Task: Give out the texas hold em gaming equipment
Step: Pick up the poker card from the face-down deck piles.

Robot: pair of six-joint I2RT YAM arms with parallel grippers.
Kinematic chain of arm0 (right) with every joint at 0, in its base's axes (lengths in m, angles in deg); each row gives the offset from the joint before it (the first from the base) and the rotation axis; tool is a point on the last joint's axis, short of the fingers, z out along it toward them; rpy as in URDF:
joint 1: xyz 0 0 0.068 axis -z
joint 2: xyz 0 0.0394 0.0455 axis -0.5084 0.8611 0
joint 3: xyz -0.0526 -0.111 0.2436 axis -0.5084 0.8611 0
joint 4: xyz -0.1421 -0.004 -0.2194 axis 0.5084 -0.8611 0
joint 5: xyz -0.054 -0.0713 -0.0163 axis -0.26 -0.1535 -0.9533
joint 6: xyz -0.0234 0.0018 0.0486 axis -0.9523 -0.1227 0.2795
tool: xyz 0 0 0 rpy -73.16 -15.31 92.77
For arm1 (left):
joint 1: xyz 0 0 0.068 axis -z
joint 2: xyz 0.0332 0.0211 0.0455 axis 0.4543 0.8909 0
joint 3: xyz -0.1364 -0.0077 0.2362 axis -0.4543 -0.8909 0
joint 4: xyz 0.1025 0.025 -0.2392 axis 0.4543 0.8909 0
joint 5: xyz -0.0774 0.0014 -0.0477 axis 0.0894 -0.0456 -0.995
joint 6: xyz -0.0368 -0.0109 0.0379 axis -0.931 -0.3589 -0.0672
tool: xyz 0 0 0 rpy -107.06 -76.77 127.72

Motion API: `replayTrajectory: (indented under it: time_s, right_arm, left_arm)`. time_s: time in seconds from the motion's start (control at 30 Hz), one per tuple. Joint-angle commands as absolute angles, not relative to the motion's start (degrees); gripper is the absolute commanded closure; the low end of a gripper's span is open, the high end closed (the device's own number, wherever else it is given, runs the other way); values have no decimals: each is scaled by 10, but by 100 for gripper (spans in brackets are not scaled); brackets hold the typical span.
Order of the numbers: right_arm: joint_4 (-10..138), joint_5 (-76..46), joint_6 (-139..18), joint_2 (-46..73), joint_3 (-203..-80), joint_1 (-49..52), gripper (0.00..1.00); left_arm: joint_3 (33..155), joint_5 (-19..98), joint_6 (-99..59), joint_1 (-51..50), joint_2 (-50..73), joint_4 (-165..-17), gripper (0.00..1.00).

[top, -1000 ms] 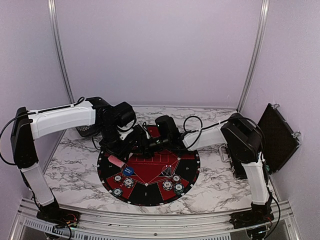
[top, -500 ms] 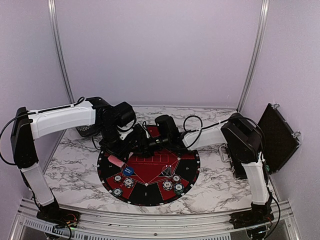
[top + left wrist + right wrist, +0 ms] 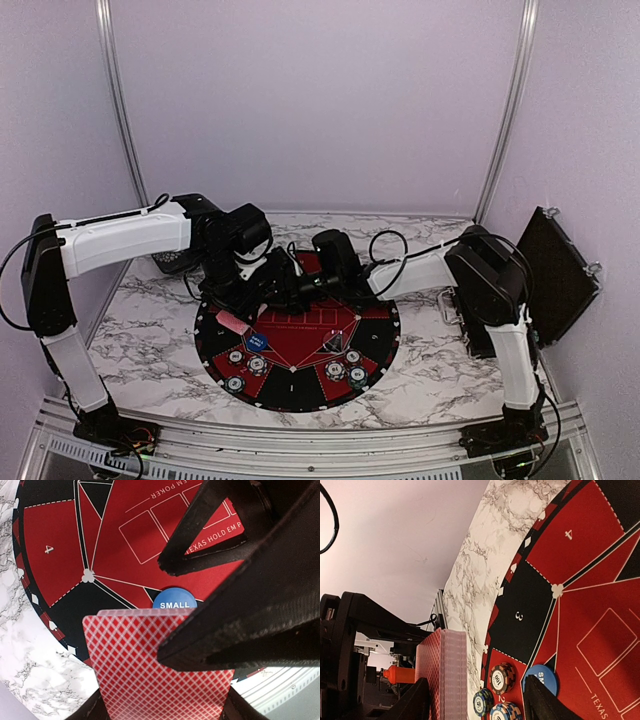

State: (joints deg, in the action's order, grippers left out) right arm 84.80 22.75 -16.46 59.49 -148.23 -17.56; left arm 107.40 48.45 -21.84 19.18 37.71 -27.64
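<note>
Deck hangs undealt above the mat, gripped in the left claw. It is the main part of the task not yet done.

By size: the marble counter carries the round black-and-red mat at its middle. A black case leans well off the mat's right edge. Both arms reach over the mat's far half and meet above its far-left part.

The left claw is narrow, pinching the red-backed deck by its sides above the mat's left part. The right claw stands wide with nothing between its fingers, just beside the deck. In the left wrist view one of its fingers overlaps the deck's corner, but I cannot tell whether it touches the top card.

Chips lie on the mat's near half in two clusters, one near-left and one near-right. The blue marker, reading SMALL, lies just inward of the near-left cluster, toward the mat's centre.

As I judge it, the chips and marker are set out for two seats. No card shows on the mat, so dealing has not begun. I cannot find an orange disc. The next work is likely to draw cards off the deck one at a time and lay them at the seats and in the mat's centre boxes.
</note>
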Motion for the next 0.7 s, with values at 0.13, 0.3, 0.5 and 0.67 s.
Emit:
replayTrajectory:
  time_s: [0.13, 0.3, 0.5, 0.67]
  right_arm:
    - [843, 214, -175, 566, -1472, -168, 38]
    - [851, 218, -173, 559, -1469, -168, 39]
    - [877, 238, -156, 556, -1472, -176, 37]
    - [883, 245, -151, 568, -1486, -188, 33]
  left_arm:
    - [1088, 489, -215, 194, 348, -264, 47]
    - [1086, 488, -214, 194, 347, -264, 47]
    - [1085, 487, -213, 195, 348, -264, 47]
    - [1087, 487, -213, 195, 347, -265, 47]
